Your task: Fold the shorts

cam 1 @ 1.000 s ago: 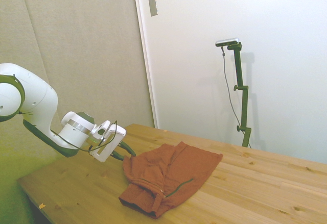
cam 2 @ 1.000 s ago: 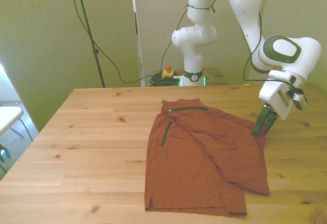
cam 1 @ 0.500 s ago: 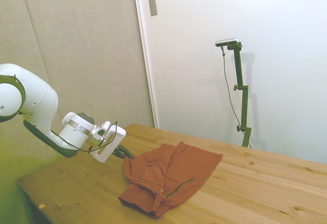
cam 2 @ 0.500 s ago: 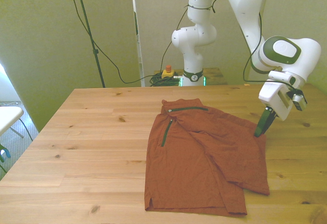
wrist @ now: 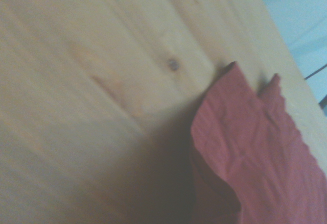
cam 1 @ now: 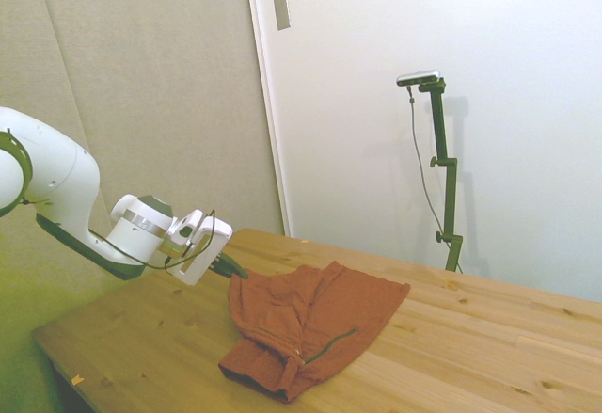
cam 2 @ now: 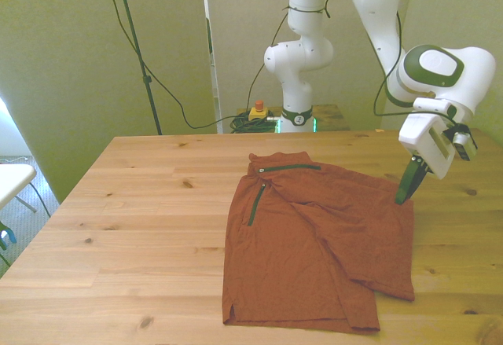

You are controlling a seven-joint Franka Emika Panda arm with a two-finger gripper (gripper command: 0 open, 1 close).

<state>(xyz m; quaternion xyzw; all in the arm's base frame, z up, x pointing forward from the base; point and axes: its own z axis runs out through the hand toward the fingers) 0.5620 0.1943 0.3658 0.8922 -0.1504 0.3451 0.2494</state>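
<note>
At front view's right, gripper (cam 2: 406,196) pinches shorts (cam 2: 314,243) edge, lifted just off table (cam 2: 118,227).

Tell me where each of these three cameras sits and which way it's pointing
Side view: stands off one side of the table, looking across it; the arm enters from the picture's left, hand at the edge of the shorts.
Front view: across the table, facing the robot's base; arm and hand on the front view's right.
Wrist view: on the wrist, close above wood and a lifted shorts edge; no robot parts show.
Side and front views share the shorts, table and hand.
</note>
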